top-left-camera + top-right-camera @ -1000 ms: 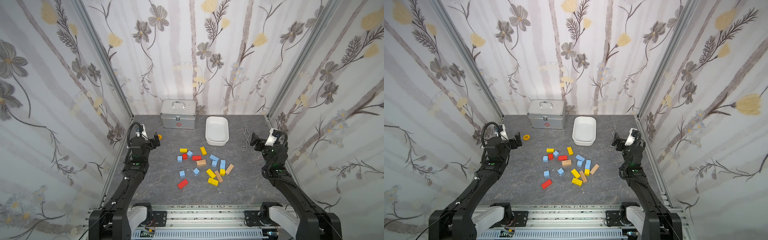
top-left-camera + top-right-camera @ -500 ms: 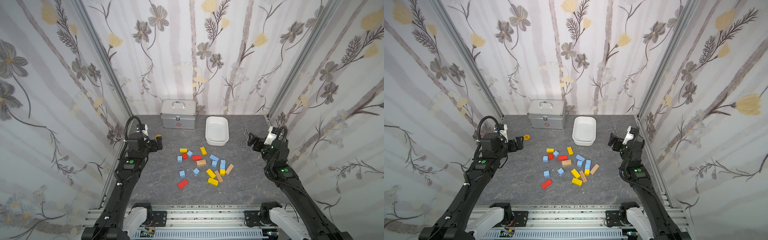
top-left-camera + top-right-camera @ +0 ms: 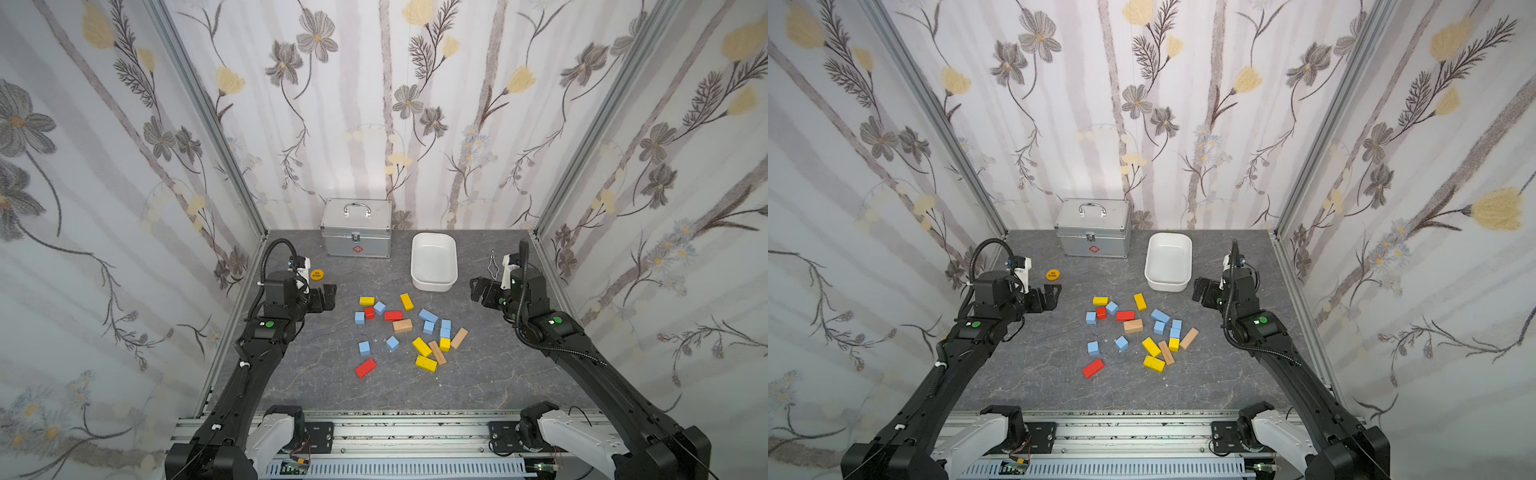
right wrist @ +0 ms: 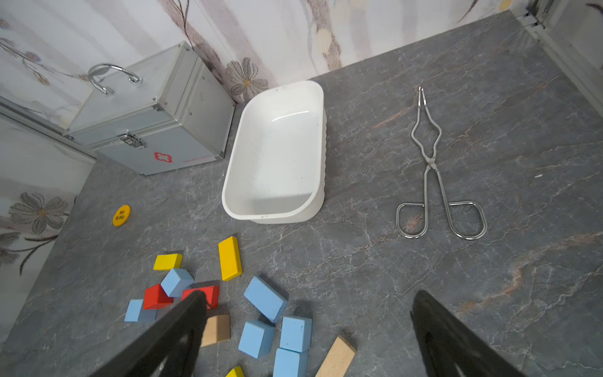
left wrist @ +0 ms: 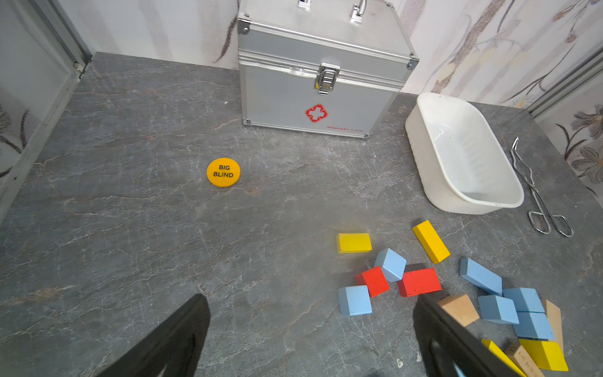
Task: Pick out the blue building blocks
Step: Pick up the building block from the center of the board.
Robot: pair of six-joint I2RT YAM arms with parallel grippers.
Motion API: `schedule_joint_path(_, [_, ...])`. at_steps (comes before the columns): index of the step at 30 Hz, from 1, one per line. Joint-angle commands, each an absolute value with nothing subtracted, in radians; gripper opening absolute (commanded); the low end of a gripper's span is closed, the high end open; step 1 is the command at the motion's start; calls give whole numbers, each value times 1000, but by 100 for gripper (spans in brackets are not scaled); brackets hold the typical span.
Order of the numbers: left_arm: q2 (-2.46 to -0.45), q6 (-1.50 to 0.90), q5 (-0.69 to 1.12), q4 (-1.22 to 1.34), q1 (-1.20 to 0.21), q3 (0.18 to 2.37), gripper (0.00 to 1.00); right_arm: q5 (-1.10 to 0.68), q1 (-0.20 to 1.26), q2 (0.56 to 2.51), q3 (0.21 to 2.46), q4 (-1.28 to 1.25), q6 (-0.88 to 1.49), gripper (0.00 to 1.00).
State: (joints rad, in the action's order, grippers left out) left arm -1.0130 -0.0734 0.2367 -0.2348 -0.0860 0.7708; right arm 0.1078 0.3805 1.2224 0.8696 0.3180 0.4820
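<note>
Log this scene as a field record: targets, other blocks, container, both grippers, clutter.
targets: blue building blocks, eight counted, all loose on the table, none picked out yet
other blocks: red blocks, yellow blocks and tan blocks mixed among them
container: white tub, empty, behind the pile
left gripper: open, holding nothing, to the pile's left
right gripper: open, holding nothing, beside the tub
clutter: first-aid case, tongs, yellow disc
</note>
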Motion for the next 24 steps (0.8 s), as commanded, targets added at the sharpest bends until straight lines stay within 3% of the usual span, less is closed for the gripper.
schedule_joint_path(1, [-1020, -29, 266, -199, -97, 766, 100, 124, 419, 1275, 913, 418, 522, 97])
schedule_joint_path(24, [-1048, 129, 307, -136, -208, 669, 100, 28, 495, 1660, 1028, 481, 512, 93])
